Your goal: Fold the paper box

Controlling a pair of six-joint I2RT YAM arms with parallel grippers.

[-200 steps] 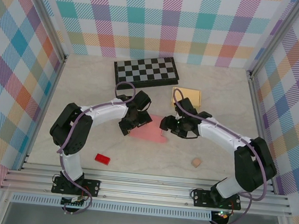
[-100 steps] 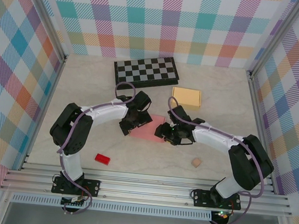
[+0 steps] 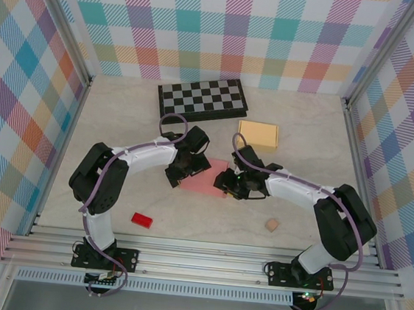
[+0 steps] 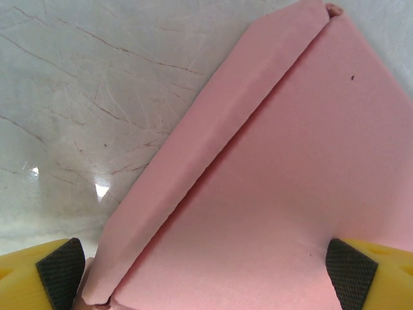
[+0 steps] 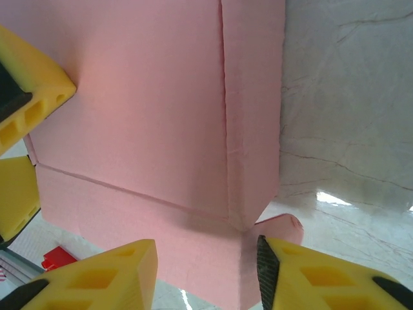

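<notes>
Flat pink paper box (image 3: 203, 182) lies btwn both arms, their tips on it. Left gripper (image 3: 179, 168) has jaws wide, straddling the sheet, gripping nothing. Right gripper (image 3: 227, 184) is part-open around a corner flap (image 5: 276, 227). Step looks like side-flap creasing – next move prob. needs closing on that flap, then lifting it upright.

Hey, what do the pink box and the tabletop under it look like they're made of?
Pink box: thin paperboard, matte finish; it holds sharp creases and a folded flap. Tabletop: hard and glossy, with bright glare spots; the grey veining looks like marble, possibly a printed laminate.
</notes>
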